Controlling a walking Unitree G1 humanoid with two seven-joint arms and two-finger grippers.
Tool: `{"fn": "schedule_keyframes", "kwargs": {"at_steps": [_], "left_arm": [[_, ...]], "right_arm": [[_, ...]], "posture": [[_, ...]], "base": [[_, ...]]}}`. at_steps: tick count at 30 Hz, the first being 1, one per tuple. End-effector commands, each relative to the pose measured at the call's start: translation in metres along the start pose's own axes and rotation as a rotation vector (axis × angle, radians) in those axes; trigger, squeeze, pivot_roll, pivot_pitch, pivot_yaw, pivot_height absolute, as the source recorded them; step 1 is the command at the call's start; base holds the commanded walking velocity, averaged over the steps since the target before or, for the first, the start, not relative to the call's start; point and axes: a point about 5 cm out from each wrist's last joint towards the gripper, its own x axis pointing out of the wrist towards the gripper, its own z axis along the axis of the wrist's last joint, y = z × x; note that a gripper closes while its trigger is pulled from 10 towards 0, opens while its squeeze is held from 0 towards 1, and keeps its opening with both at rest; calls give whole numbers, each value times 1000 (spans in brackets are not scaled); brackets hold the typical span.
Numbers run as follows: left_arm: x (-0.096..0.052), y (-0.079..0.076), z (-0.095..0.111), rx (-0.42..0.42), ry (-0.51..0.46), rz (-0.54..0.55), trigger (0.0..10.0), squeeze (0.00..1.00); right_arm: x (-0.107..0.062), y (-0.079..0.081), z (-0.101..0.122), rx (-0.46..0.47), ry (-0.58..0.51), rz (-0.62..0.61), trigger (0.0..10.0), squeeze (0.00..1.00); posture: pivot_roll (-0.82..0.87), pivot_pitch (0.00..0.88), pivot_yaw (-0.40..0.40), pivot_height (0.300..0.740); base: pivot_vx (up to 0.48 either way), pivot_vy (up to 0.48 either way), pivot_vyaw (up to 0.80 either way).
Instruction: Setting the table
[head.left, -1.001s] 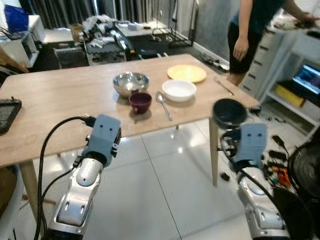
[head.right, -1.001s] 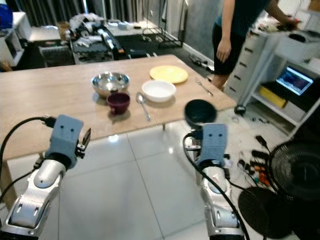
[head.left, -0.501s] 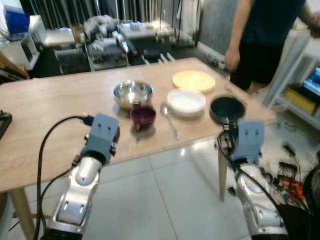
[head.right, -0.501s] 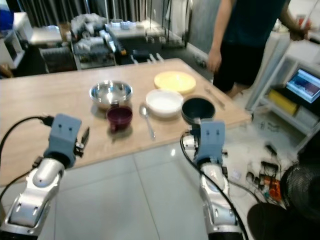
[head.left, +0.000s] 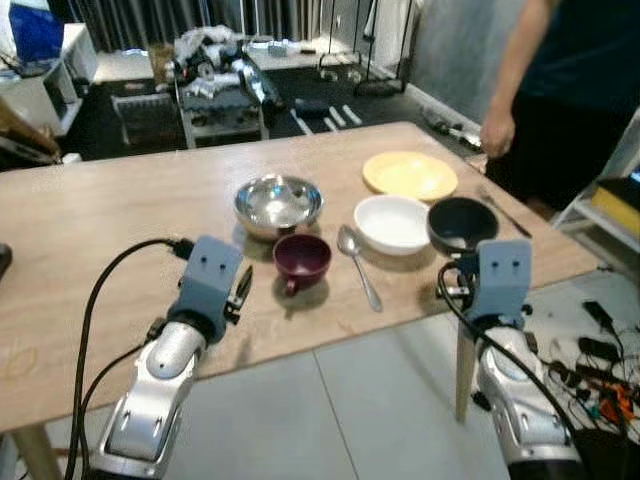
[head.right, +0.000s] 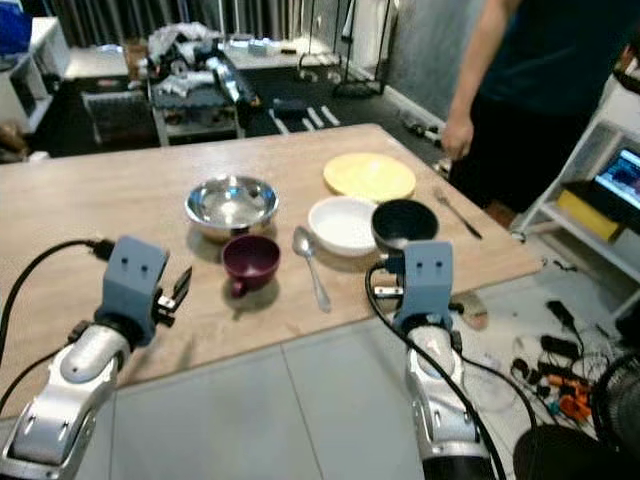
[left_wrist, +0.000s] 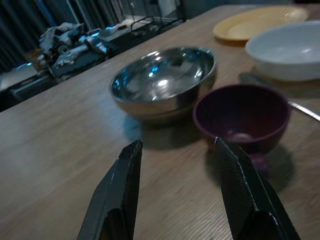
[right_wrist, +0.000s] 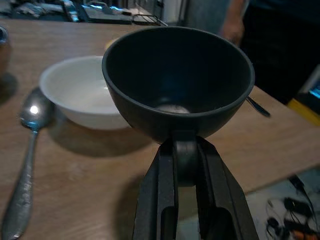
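The right gripper (right_wrist: 185, 172) pinches the handle of a black cup (right_wrist: 177, 80), held upright above the table (head.left: 100, 220), mouth up, just beside the white bowl (head.left: 392, 221). The spoon (head.left: 358, 268) lies with its bowl end away from the robot. The left gripper (left_wrist: 180, 192) is spread near the purple cup (left_wrist: 242, 116).

From where I stand, no writing, label, brand or number can be read on anything here. The bowls, the cup and the plate on the surface are plain. The lit screen (head.right: 622, 179) off to the side is too small and blurred to read.
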Motion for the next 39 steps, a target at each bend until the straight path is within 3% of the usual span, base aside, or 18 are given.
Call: {"fn": "schedule_keyframes", "kwargs": {"at_steps": [1,24,30,39], "left_arm": [[-3,-1,-4,-19,25,-5,10000,0],[-2,-2,-4,-9,31,-23,10000,0],[-3,-4,-4,-11,37,-28,10000,0],[-6,-6,-4,-22,49,-35,10000,0]], "right_arm": [[0,-5,-2,6,10,-11,10000,0],[5,-6,-2,15,12,-13,10000,0],[3,-3,-10,6,35,-4,10000,0],[10,9,-37,76,165,4,10000,0]], "posture": [[119,38,55,740],[128,31,47,740],[131,36,48,740],[150,62,43,740]], "base": [[0,0,0],[0,0,0],[0,0,0],[0,0,0]]}}
